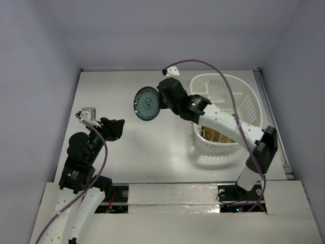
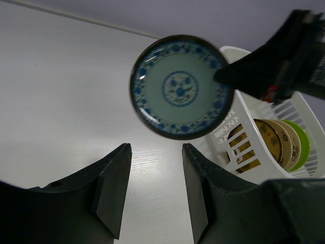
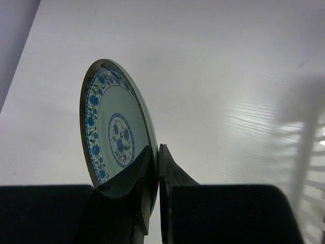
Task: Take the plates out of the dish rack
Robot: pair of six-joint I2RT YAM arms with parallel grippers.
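One teal-blue plate (image 1: 147, 104) is out of the dish rack (image 1: 244, 87). The right hand (image 1: 161, 101) pinches its rim tight and holds it on edge in the air, above the desk (image 1: 152, 162) midway along and nearer the far edge. The rack sits by the right edge, with the mustard-brown plate (image 2: 265, 140) and lime green plate (image 2: 303, 145) standing on edge inside. By the left edge the left hand (image 1: 119, 127) hovers part-open, holding nothing.
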